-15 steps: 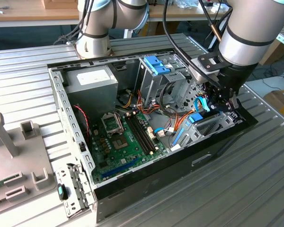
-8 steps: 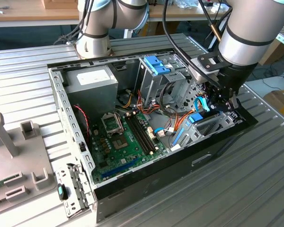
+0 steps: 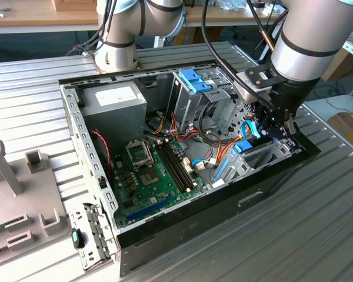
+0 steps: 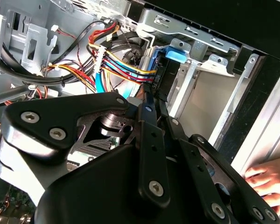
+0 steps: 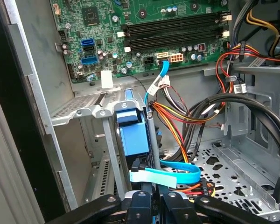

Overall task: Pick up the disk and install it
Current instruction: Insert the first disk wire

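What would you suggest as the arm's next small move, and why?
Probably a short, slow push straight along the bay's slot. The claw sits right at the disk, which stands on edge in the metal bay, blue rail showing, seemingly not fully seated. The cable bundle lies close beside it, so sideways drift could snag.

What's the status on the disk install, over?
Gripper down inside the open computer case, at the drive bay by the exterior view's right wall. Disk standing on edge in the bay. Cable bundle close alongside; person's hand beyond the case edge.
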